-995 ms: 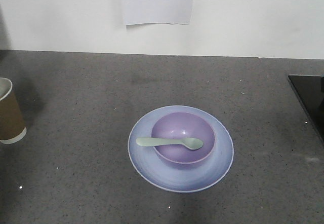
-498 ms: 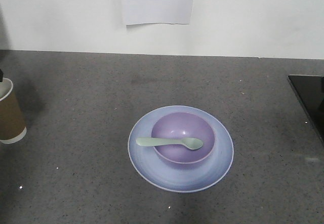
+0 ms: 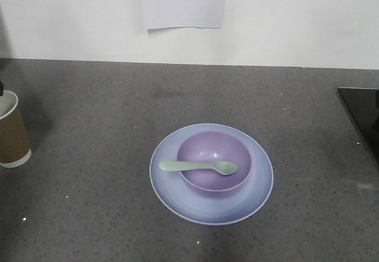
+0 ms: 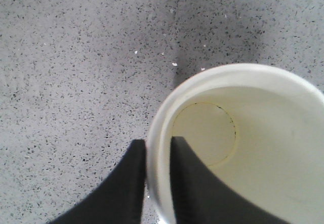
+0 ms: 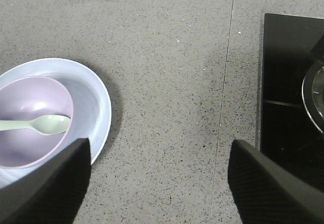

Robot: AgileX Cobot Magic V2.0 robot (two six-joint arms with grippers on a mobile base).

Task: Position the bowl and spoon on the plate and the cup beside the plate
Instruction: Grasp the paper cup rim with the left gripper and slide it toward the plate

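Surface: grey speckled counter point(image 3: 89, 125).
Plate point(image 3: 177, 200): bowl point(image 3: 204, 149) sits on it, spoon point(image 3: 198, 166) across bowl.
Cup point(image 3: 12, 133): far left of plate.
Left gripper point(image 4: 158, 176): jaws pinch cup's rim.
Right gripper point(image 5: 157, 183): jaws spread wide, empty, right of plate.

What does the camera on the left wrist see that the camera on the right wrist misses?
Only the left wrist view shows the paper cup, seen from above, with one finger of the left gripper inside its rim and the other outside. Only the right wrist view shows the plate, the bowl holding the spoon, the black stovetop and the open right gripper. Both show the speckled grey counter.
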